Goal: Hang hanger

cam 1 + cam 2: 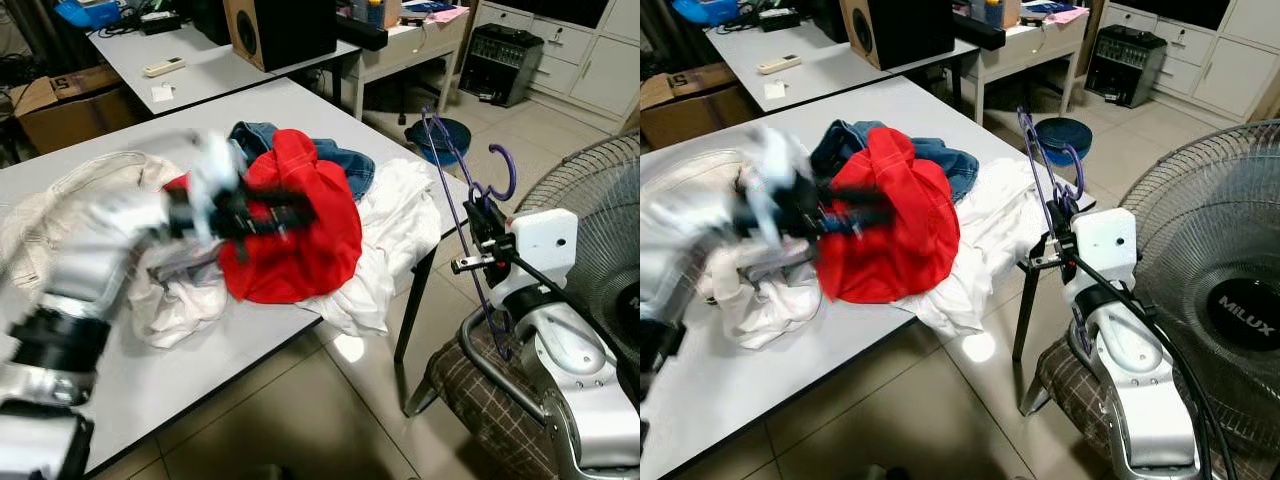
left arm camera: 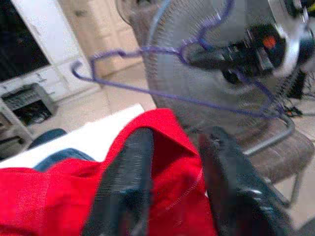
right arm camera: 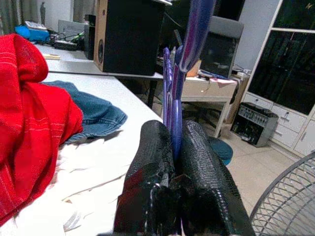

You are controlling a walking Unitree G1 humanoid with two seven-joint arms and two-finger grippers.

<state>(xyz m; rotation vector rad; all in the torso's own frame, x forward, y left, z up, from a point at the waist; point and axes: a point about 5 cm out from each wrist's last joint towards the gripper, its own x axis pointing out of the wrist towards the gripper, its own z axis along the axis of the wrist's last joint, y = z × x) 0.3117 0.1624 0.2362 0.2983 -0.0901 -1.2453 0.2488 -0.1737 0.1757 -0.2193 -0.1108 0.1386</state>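
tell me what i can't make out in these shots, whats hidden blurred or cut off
- Left gripper: smeared by motion blur in both eye views; the left wrist view shows red cloth between its fingers, but not clearly whether they pinch it.
- Red garment: its shape and sleeves are lost in the bunched folds.
- Purple hanger: its lower end is hidden behind the right gripper and arm.
- White clothes: partly buried under the red garment.
- Fan: cut off by the picture's edge.

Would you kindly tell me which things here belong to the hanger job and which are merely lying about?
In the job:
purple hanger, clamped in the right gripper
red garment, with the left gripper closing on it

Lying about:
jeans
white clothes
fan
speaker
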